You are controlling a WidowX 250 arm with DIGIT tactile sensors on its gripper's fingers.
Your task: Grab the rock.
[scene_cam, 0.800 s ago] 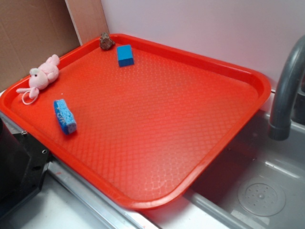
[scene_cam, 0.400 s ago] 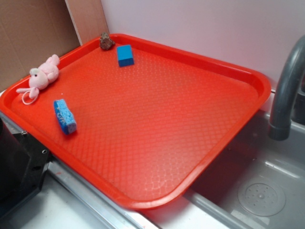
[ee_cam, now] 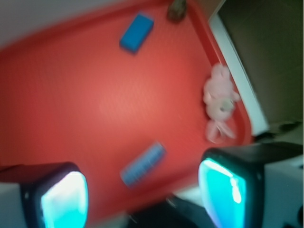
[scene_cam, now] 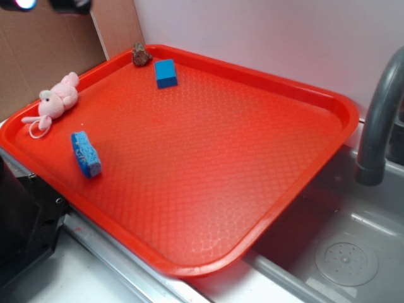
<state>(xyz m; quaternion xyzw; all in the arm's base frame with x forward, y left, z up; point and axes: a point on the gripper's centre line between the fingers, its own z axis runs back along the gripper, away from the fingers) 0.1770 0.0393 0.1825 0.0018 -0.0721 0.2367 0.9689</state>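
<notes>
The tool (ee_cam: 142, 194) hangs high above the near left part of the red tray (scene_cam: 252, 189), its two fingers (ee_cam: 64, 199) wide apart and holding nothing. The rock (scene_cam: 141, 55) sits in the tray's far left corner, against the rim, just beside the blue block (scene_cam: 166, 73). A pink plush bunny (scene_cam: 55, 101) and a blue sponge (scene_cam: 86, 153) lie along the left side.

place: kitchen | cues: sink (scene_cam: 353, 252), faucet (scene_cam: 379, 120), red tray (scene_cam: 189, 177)
</notes>
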